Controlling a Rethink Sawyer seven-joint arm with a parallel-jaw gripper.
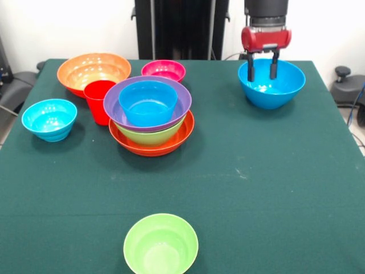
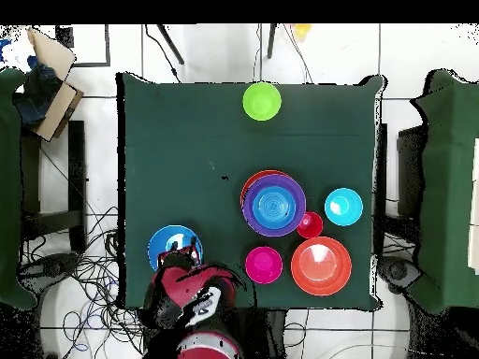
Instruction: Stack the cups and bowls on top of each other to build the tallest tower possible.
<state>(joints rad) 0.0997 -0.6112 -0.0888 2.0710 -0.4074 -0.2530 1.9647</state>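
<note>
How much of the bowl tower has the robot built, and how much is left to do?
Done: the tower has four bowls, orange at the bottom, then green, purple, blue. In hand: the gripper is open over the big blue bowl, both fingers inside its rim. Left: the orange bowl, magenta bowl, light blue bowl, green bowl and red cup.

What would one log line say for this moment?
gripper: open, over big blue plastic bowl | tower: four nested bowls | red plastic tumbler: unstacked

Bright even light from above; soft shadows under bowls; white glare spots on glossy plastic.
</note>
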